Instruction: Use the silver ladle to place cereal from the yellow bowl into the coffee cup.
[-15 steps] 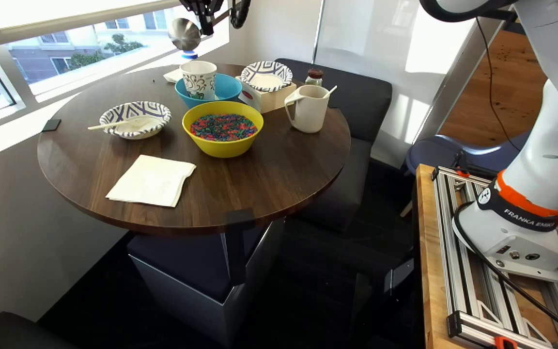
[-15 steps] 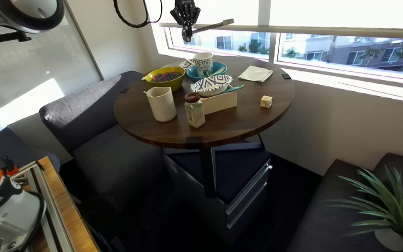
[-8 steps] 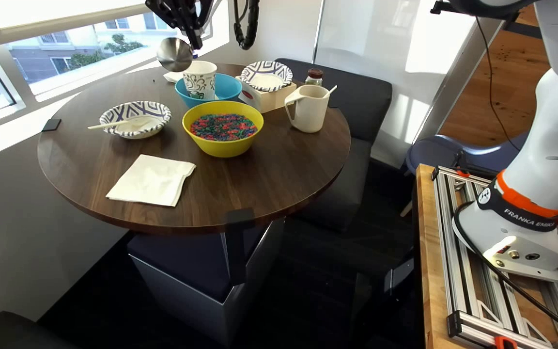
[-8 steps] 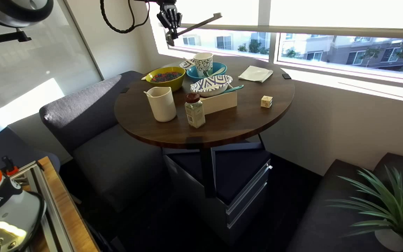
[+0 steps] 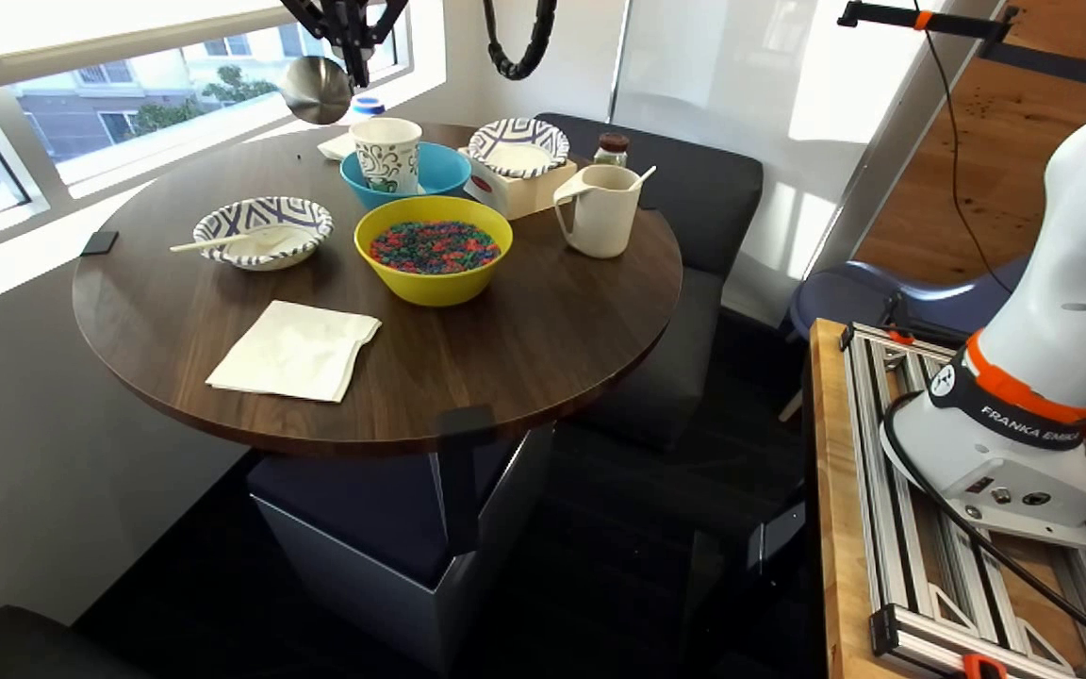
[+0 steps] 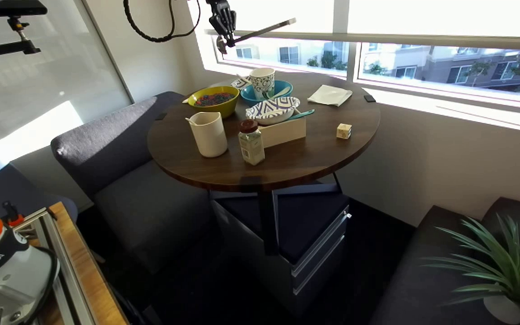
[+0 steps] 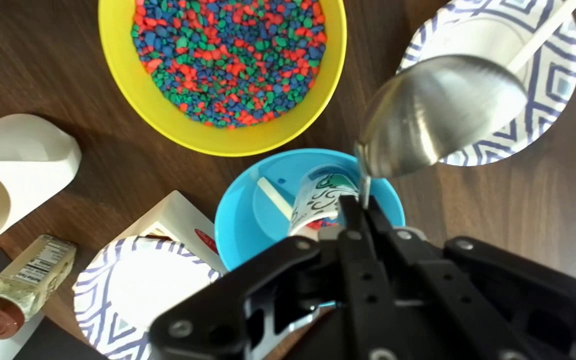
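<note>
You have the silver ladle (image 7: 440, 112) in the air; in an exterior view its handle (image 6: 265, 31) slants up to the right, the round scoop (image 6: 221, 44) lower left. Your upright yellow bowl (image 5: 435, 287) holds small red, green and blue cereal (image 5: 435, 248). Just beyond it in an exterior view, your patterned coffee cup (image 5: 387, 156) stands in a blue bowl (image 5: 449, 168), red and blue bits (image 7: 321, 223) inside.

In the wrist view, the top edge crops the yellow bowl (image 7: 228, 142), the left edge the jug (image 7: 38, 180); the tool (image 7: 363, 205) hides parts of the cup (image 7: 320, 199) and the ladle (image 7: 443, 115).
</note>
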You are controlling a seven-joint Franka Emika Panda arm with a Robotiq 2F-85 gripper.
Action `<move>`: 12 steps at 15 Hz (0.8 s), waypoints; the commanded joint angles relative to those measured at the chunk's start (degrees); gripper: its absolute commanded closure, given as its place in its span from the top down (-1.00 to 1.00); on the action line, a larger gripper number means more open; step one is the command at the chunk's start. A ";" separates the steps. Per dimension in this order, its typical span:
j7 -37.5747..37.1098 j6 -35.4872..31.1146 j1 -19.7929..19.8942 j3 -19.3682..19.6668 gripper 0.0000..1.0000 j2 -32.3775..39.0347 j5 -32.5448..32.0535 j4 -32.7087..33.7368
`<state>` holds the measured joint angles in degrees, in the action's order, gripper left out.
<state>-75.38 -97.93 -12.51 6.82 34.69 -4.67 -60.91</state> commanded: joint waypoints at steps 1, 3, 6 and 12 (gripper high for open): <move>3.81 -6.50 2.47 -2.30 -0.98 -8.06 5.89 -13.90; 5.72 -9.40 3.29 -2.51 -0.98 -10.74 8.88 -19.22; 7.77 -11.62 5.50 -4.13 -0.98 -14.79 11.74 -27.15; 5.89 -8.77 5.15 -3.78 -0.93 -9.90 8.94 -18.97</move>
<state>-69.26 -106.87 -8.10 3.98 24.77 4.69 -80.06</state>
